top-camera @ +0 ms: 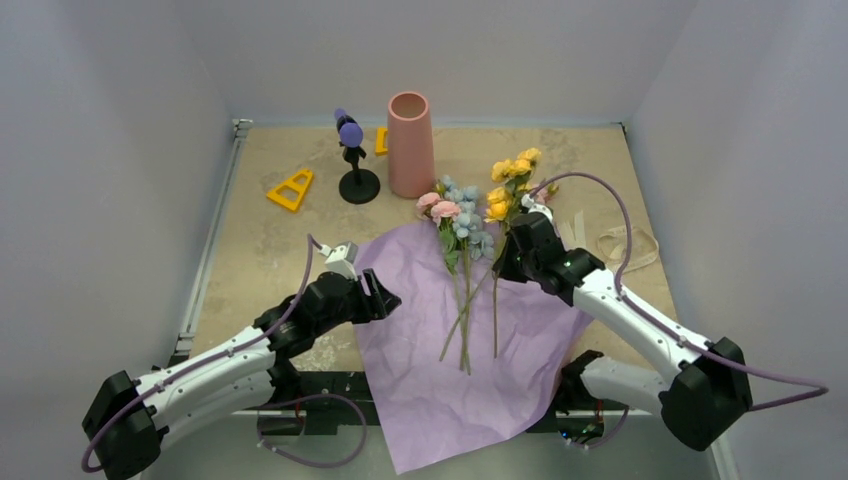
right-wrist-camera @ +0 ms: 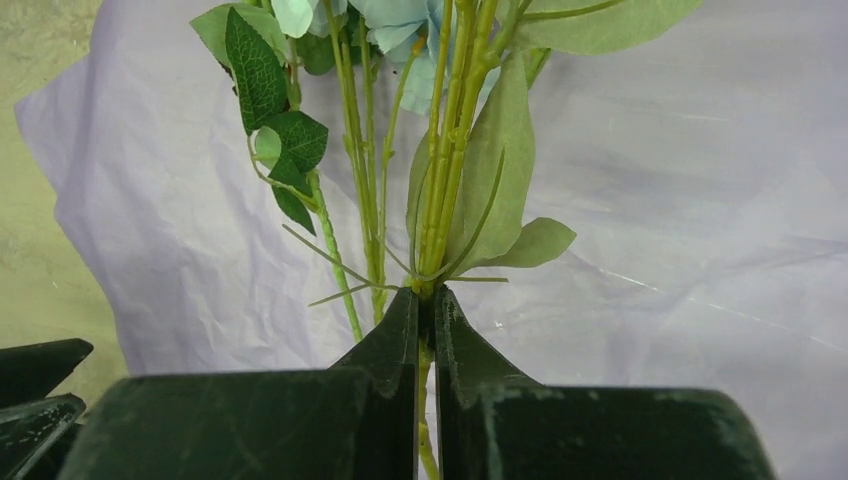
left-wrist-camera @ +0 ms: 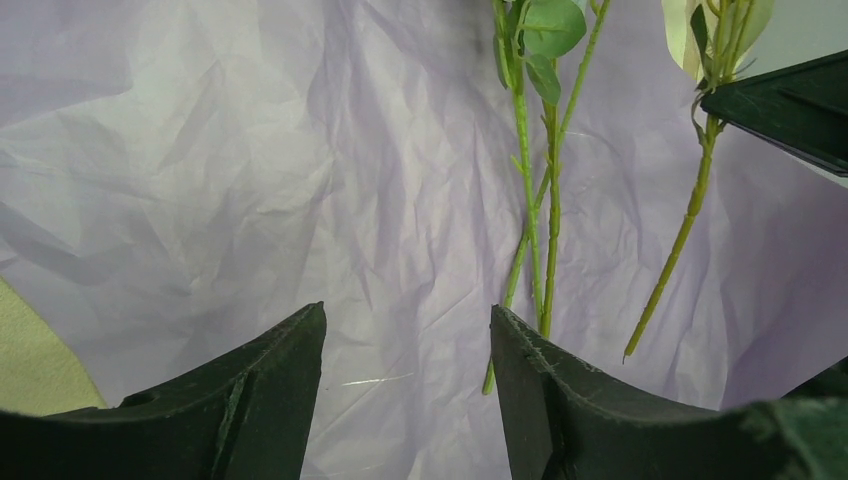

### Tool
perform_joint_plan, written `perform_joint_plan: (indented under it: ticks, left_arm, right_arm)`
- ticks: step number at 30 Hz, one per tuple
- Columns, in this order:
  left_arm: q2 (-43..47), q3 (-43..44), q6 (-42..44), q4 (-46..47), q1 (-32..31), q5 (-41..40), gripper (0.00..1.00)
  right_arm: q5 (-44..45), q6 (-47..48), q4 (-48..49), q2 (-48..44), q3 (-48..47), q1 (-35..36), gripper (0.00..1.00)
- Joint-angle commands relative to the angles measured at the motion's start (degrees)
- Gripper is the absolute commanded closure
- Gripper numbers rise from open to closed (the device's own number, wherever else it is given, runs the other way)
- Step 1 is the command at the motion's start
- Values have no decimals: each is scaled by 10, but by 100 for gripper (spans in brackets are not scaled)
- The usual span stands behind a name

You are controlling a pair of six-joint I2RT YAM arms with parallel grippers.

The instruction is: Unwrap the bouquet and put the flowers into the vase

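Note:
The bouquet is open: its lilac paper (top-camera: 440, 370) lies flat with the flowers on it. The pink (top-camera: 437, 207) and pale-blue (top-camera: 466, 220) flowers lie side by side, stems (left-wrist-camera: 530, 200) pointing to the near edge. My right gripper (top-camera: 512, 252) is shut on the stem (right-wrist-camera: 445, 180) of the yellow flowers (top-camera: 510, 178), just below the leaves (right-wrist-camera: 500, 170). My left gripper (top-camera: 385, 297) is open over the paper's left part (left-wrist-camera: 300, 180), left of the stems, with nothing between its fingers (left-wrist-camera: 270, 380). The salmon-pink vase (top-camera: 410, 145) stands upright at the back, beyond the flowers.
A black stand with a purple top (top-camera: 352, 165) stands just left of the vase. Yellow plastic pieces (top-camera: 291, 190) (top-camera: 381, 140) lie at the back left and behind the stand. A cream ribbon (top-camera: 625, 245) lies on the table to the right of the right arm.

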State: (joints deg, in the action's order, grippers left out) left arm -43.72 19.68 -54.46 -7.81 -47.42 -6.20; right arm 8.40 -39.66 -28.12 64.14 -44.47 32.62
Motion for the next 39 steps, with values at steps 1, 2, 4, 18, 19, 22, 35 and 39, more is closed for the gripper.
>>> perform_joint_plan:
  ticks: [1, 2, 4, 18, 19, 22, 35, 39]
  left_arm:
    - [1, 20, 4, 15, -1, -5, 35]
    - [2, 22, 5, 13, -1, -7, 35]
    - [4, 26, 6, 9, -1, -10, 35]
    - [72, 67, 99, 155, -1, 24, 19]
    - [76, 71, 109, 180, -1, 43, 15]
    - [66, 105, 144, 229, -1, 117, 4]
    - [-107, 262, 157, 295, -2, 339, 2]
    - [-119, 257, 144, 329, -2, 337, 2]
  right_arm:
    - [36, 29, -30, -50, -11, 2, 100]
    - [38, 37, -34, -61, -11, 2, 100]
    - [34, 57, -31, -94, -9, 2, 100]
    - [-194, 232, 89, -309, 29, 14, 100]
    - [-211, 237, 86, -309, 26, 15, 100]
    - [-263, 236, 102, -322, 30, 21, 100]
    - [-284, 204, 150, -325, 10, 104, 100]
    - [-263, 199, 154, -318, 3, 132, 100]
